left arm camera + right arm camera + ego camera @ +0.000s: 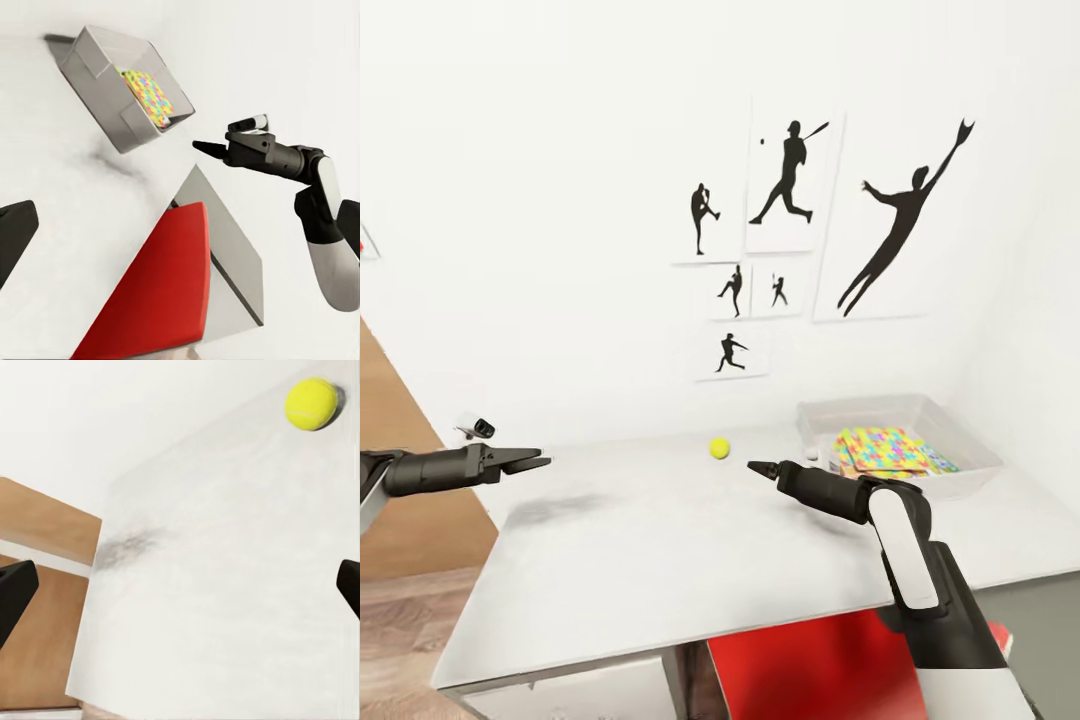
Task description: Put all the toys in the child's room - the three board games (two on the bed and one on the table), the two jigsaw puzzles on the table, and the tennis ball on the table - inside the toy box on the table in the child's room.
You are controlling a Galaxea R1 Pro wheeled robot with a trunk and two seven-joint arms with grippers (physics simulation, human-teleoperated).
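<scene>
Item: tennis ball (719, 448), yellow-green, resting free on the table (660, 560) near its far edge, just short of the wall; nothing touching it. Item: toy box (960, 420), grey tub at the far right corner of the table, holding multicoloured jigsaw puzzles (885, 450); whether any board games lie beneath cannot be told. Item: right gripper (760, 467), empty, hovering above the table between ball and tub, apart from both; in the right wrist view its fingers (15, 589) stand spread wide. Item: left gripper (532, 460), empty, poised at the table's left edge, tips spread wide. Step in hand, by judgement: fetching the ball. Next move calls for bringing the right gripper over the ball, lowering, pinching gently since it may roll, then carrying it to the tub.
</scene>
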